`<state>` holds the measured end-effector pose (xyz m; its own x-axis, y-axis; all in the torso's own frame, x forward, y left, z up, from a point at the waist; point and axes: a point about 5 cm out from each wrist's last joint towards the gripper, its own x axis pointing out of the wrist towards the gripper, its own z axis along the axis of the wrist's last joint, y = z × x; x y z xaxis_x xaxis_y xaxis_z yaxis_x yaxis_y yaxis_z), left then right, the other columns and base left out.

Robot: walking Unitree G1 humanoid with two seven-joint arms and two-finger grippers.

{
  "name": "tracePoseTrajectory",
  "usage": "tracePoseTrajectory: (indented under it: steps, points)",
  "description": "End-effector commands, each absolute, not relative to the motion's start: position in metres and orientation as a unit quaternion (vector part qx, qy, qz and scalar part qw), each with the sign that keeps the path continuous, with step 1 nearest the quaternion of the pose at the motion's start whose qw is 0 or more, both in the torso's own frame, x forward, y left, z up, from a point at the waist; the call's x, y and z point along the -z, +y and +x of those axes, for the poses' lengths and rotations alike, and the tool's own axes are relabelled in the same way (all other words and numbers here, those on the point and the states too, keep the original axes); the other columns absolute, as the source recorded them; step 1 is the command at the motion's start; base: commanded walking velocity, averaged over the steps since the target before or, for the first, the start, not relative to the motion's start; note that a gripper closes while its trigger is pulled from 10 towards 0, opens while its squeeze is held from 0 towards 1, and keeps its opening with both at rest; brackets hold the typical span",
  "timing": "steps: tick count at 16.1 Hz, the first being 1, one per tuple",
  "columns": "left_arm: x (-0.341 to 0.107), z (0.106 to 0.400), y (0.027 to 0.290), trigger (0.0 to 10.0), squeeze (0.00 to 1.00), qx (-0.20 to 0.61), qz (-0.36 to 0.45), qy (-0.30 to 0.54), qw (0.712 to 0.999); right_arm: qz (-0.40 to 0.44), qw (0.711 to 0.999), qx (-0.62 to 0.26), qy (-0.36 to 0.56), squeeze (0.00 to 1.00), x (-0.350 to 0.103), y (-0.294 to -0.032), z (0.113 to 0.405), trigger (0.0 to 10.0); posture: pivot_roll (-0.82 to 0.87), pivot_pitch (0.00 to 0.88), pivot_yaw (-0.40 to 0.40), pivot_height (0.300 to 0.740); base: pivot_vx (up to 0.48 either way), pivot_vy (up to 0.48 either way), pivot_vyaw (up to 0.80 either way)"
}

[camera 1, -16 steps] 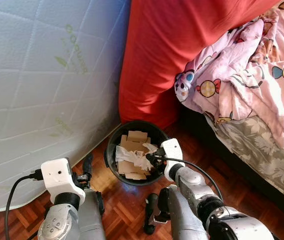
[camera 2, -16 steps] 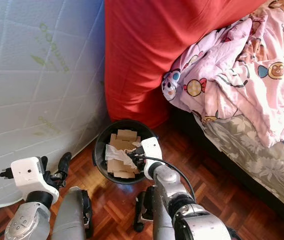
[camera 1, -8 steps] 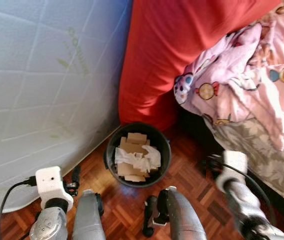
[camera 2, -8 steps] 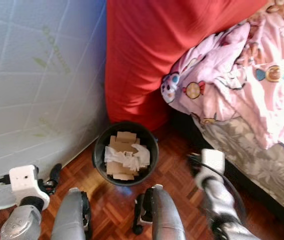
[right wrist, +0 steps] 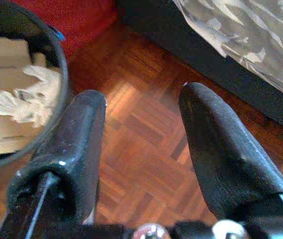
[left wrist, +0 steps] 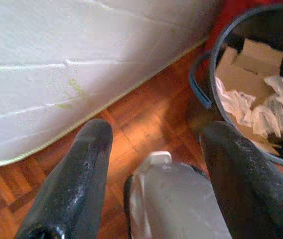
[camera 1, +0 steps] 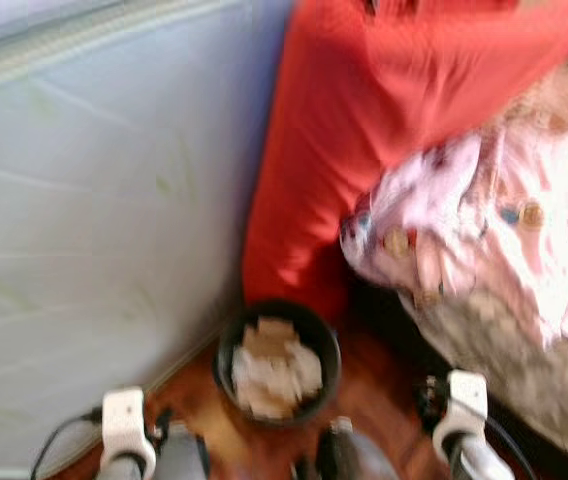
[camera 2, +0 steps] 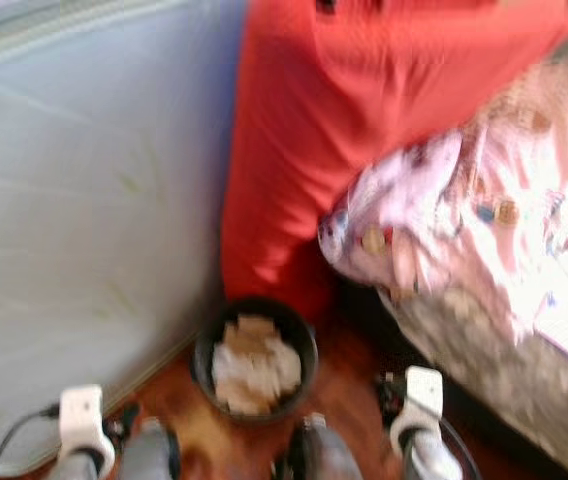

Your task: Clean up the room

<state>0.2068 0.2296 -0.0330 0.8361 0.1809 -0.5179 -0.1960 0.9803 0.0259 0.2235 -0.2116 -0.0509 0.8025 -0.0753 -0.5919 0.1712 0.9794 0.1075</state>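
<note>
Bin (camera 1: 277, 362), stuffed with cardboard and paper, sits on the parquet between mattress (camera 1: 94, 230) and bed (camera 1: 524, 360) in your blurred head views. Left gripper (left wrist: 154, 169), fingers spread and empty, has it just beside; right gripper (right wrist: 141, 149), likewise spread, points past its rim.

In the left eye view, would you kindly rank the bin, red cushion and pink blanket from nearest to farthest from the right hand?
1. Bin, on the floor to the right hand's left.
2. Pink blanket, above it on the bed.
3. Red cushion, farther back; close to the blanket's rank.
</note>
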Motion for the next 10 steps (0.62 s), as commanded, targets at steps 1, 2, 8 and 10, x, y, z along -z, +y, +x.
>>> tracePoseTrajectory:
  steps: [1,2,8,10]
  points:
    - [0.046,0.199,0.232,10.0,0.0,-0.099,-0.002,0.302,0.948,0.082,0.931,0.075,0.347,0.0,0.063,-0.208,0.207,10.0,0.13,0.0,-0.098,0.698,0.0,0.0,0.0]
    - [0.048,0.199,0.232,10.0,0.0,-0.099,-0.002,0.307,0.946,0.084,0.929,0.075,0.352,0.0,0.065,-0.206,0.206,10.0,0.13,0.0,-0.096,0.703,0.0,0.0,0.0]
    - [0.064,0.195,0.233,10.0,0.0,-0.094,0.009,0.378,0.921,0.098,0.906,0.106,0.398,0.0,0.077,-0.206,0.189,10.0,0.07,0.0,-0.041,0.74,0.0,0.0,0.0]
    - [0.064,0.2,0.232,10.0,0.0,-0.089,0.01,0.389,0.917,0.104,0.896,0.121,0.414,0.0,0.081,-0.208,0.181,10.0,0.05,0.0,-0.031,0.74,0.0,0.0,0.0]
